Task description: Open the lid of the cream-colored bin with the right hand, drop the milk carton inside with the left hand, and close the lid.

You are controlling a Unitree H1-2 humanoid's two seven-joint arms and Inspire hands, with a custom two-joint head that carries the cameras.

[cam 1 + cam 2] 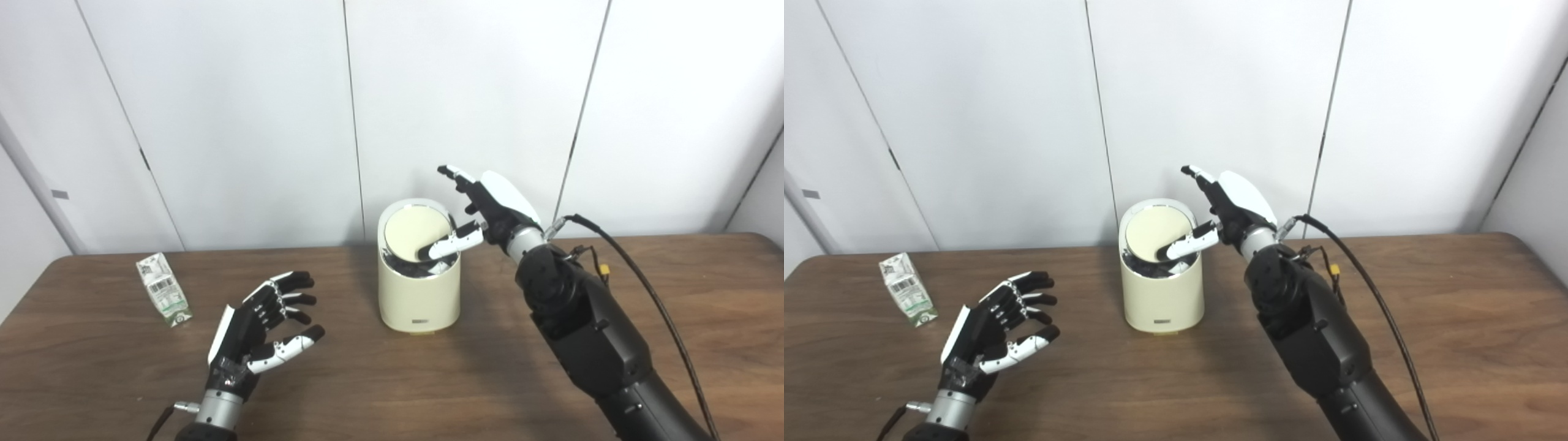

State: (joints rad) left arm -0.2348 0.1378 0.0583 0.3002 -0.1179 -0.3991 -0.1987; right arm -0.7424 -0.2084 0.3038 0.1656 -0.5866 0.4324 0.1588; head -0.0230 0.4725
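The cream-colored bin stands on the table at the middle back. Its round lid is tilted up toward the back, with a dark gap showing at the front. My right hand is open above the bin's right rim, its thumb reaching over the opening under the lid. The milk carton lies on the table at the left. My left hand is open, palm turned right, hovering over the table between the carton and the bin, holding nothing.
The brown wooden table runs across the view, with white wall panels behind it. A black cable runs along my right arm.
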